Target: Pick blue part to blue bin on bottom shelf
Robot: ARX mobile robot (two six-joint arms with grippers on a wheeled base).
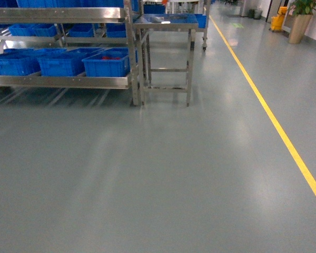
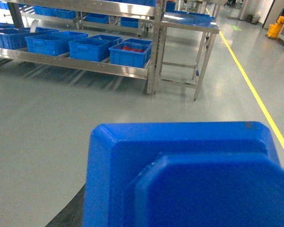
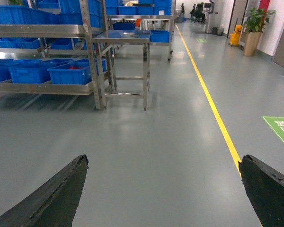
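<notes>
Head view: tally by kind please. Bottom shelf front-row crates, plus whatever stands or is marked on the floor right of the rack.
Blue plastic crates, bottom shelf front row, in view: 3
Stainless steel table: 1
Yellow mop bucket: 1
Potted green plant in tan pot: 1
Yellow floor line: 1
Total: 7

My left wrist view is partly blocked by a big blue plastic piece, cut off at the bottom and right edges; can't tell what grips it. Right gripper fingers cropped at the bottom edge. Red contents of the end bin too small to identify.
</notes>
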